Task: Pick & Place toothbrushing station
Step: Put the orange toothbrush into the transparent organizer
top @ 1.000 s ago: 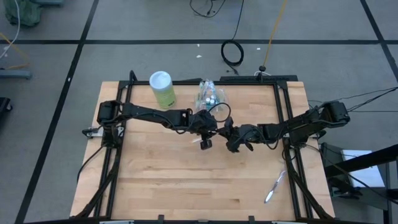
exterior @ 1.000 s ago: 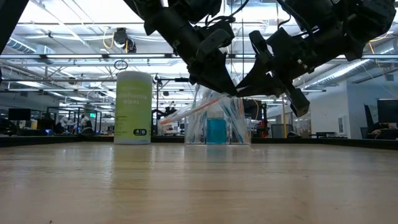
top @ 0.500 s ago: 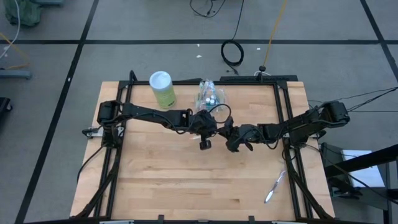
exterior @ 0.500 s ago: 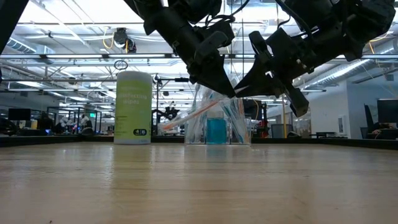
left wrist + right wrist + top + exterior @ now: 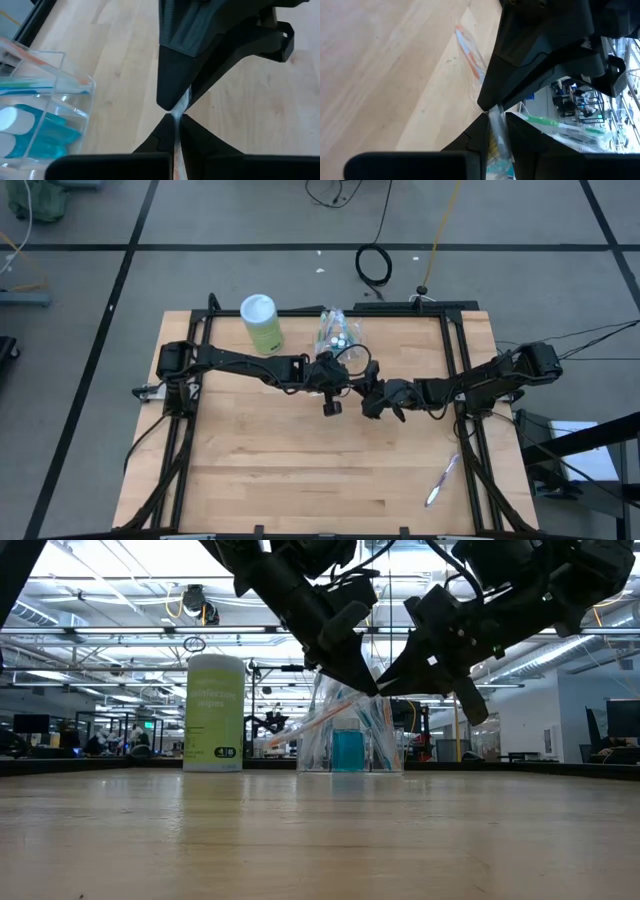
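The left claw [image 5: 348, 384] is pinched tight on the end of a toothbrush's clear wrapper; the right claw [image 5: 368, 392], meeting it tip to tip, has the same strip [image 5: 497, 131] between barely parted fingers. Behind them, at the surface's [image 5: 280, 470] back edge, a clear box holds wrapped toothbrushes [image 5: 318, 720] and small blue bottles [image 5: 348, 751]; its contents blur together. A green canister [image 5: 261, 321] stands nearby, and a toothbrush [image 5: 441, 480] lies well apart.

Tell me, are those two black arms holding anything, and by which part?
Both tools meet at one strip of clear plastic, seemingly a toothbrush's wrapper. The left tool is shut on it; whether the right tool still grips cannot be told.
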Tool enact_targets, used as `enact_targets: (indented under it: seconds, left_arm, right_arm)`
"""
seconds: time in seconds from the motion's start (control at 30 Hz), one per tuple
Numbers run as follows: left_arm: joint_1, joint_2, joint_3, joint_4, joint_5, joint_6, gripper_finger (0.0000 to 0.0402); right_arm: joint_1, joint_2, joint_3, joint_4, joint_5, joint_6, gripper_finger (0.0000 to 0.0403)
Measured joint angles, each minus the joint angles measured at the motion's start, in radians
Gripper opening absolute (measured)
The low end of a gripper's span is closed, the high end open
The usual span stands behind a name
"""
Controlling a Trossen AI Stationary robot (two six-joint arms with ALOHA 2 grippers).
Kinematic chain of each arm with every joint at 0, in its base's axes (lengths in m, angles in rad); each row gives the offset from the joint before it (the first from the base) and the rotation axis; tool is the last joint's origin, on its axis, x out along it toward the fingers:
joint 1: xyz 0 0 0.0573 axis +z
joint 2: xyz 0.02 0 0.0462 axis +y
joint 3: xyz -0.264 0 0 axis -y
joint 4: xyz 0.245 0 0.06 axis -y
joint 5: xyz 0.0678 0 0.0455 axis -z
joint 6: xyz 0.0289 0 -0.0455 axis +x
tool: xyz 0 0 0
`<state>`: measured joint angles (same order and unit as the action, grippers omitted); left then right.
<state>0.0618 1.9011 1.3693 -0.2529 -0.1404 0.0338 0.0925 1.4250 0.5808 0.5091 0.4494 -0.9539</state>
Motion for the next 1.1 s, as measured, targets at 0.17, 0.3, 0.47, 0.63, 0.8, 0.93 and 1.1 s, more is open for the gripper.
enact_targets:
  seconds: [0.17, 0.3, 0.47, 0.63, 0.8, 0.93, 1.1]
  left_arm:
    - [0.022, -0.001, 0.0, -0.001, 0.005, 0.025, 0.0013]
    - [0.054, -0.04, -0.005, -0.015, -0.074, 0.045, 0.001]
    - [0.102, -0.125, 0.001, -0.044, -0.104, 0.061, 0.0013]
    - [0.147, -0.177, -0.003, -0.078, -0.202, 0.058, 0.0007]
    - [0.193, -0.203, 0.0, 0.116, -0.189, 0.011, 0.0015]
    - [0.225, -0.183, -0.014, 0.317, -0.182, -0.021, 0.0008]
    - [0.236, -0.15, -0.161, 0.657, -0.175, -0.01, 0.0012]
  right_arm:
    - [-0.001, 0.0, 0.0, -0.001, 0.011, 0.004, 0.0053]
    - [0.003, -0.001, 0.0, -0.009, -0.006, 0.011, 0.0055]
    - [0.0, -0.001, 0.0, -0.014, 0.0, -0.005, 0.0055]
    - [-0.001, -0.001, 0.0, -0.014, -0.005, -0.001, 0.0054]
    - [-0.001, -0.001, 0.0, -0.011, -0.006, -0.001, 0.0055]
    - [-0.001, -0.001, 0.0, -0.013, -0.005, -0.001, 0.0054]
    - [-0.001, -0.001, -0.001, -0.015, -0.006, -0.001, 0.0055]
